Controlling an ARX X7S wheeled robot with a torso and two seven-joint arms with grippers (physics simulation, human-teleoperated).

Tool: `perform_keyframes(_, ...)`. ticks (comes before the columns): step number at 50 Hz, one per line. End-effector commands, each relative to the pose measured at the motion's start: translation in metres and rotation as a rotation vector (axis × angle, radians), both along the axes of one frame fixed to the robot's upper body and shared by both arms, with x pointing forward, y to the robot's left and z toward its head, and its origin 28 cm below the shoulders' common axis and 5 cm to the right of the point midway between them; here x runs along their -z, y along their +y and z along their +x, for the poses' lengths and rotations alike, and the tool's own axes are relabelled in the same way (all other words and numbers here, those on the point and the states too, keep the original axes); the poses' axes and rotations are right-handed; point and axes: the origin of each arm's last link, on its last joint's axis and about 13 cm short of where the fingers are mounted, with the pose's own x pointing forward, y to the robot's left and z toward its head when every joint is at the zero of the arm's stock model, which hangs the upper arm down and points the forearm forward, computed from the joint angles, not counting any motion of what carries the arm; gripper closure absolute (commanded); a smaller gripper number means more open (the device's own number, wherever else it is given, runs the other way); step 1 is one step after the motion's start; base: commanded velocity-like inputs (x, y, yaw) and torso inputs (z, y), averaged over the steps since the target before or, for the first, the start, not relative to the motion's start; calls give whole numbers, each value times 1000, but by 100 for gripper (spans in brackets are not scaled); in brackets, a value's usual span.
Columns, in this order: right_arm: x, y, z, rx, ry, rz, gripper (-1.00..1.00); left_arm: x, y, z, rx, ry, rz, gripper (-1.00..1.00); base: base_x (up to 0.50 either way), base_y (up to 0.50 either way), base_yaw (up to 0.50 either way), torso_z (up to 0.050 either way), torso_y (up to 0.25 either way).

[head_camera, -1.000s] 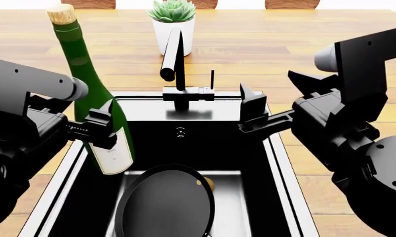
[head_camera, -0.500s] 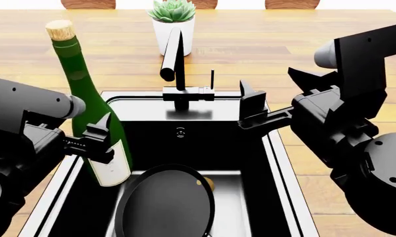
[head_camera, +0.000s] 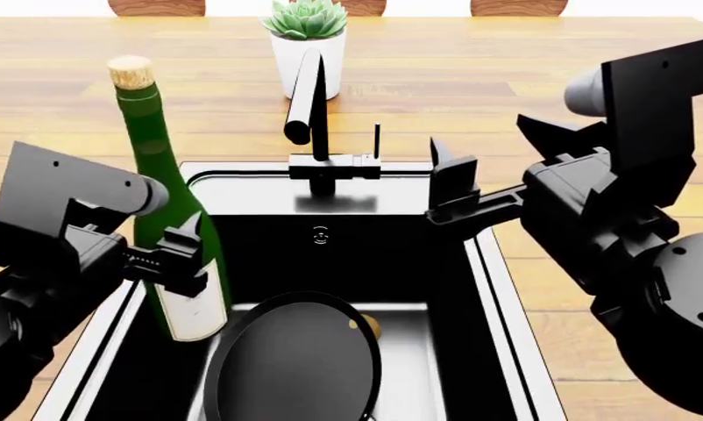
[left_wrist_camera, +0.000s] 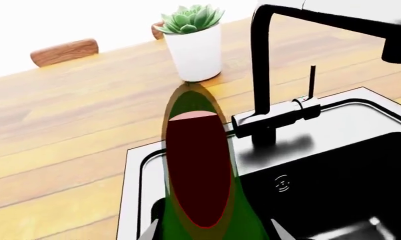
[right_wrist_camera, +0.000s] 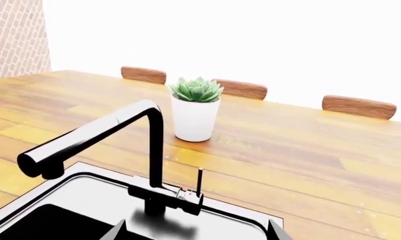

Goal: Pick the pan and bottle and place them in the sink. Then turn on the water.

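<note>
We see the bottle (head_camera: 176,237): smooth dark green glass, long tapered neck, tan cork (head_camera: 131,72) on top, cream label (head_camera: 197,307) low on the body. It stands near upright, tilted slightly, over the left edge of the sink (head_camera: 492,289), its base down inside the basin near the left wall; we can't tell if it touches the floor. Left gripper (head_camera: 186,254) is clamped around the bottle body just above the label. In the left wrist view the bottle (left_wrist_camera: 200,175) fills the centre and renders see-through with a dark red core.

The pan (head_camera: 293,364) is flat, round, matte black with a low rim, lying in the sink bottom, right of the bottle base. A small brown ball (head_camera: 369,326) touches its far right rim.

Sink is a deep rectangular black basin, thin bright steel rim, round metal drain (head_camera: 320,235) on the back wall. Faucet (head_camera: 314,132) is black, tall, with an angled tube spout and a thin upright lever (head_camera: 378,140). No water visible.

Right gripper (head_camera: 451,195) hovers over the sink's far right corner, right of the faucet, fingers apart, nothing held.

Tabletop (head_camera: 539,96) is warm wood planks with visible grain. White cylindrical pot with a green succulent (head_camera: 307,39) sits behind the faucet. Rounded wooden chair backs (right_wrist_camera: 358,106) line the far edge; white backdrop, brick wall (right_wrist_camera: 17,37) at one side in the right wrist view.
</note>
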Motion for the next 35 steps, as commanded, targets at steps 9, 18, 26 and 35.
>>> perform_keyframes(9,-1,-1,1,2,-7,4,-100,-21,-2,3,18,14,90,100,0,0,0,0,0)
perform_keyframes(18,1,-2,1,1,-9,10,-100,-26,-7,2,44,47,128,100,0,0,0,0,1)
perform_keyframes(26,1,-2,1,5,-15,14,-100,-30,-10,0,55,104,142,100,0,0,0,0,0)
perform_keyframes(35,3,-4,1,6,-20,20,-100,-34,-14,2,69,170,135,100,0,0,0,1,1)
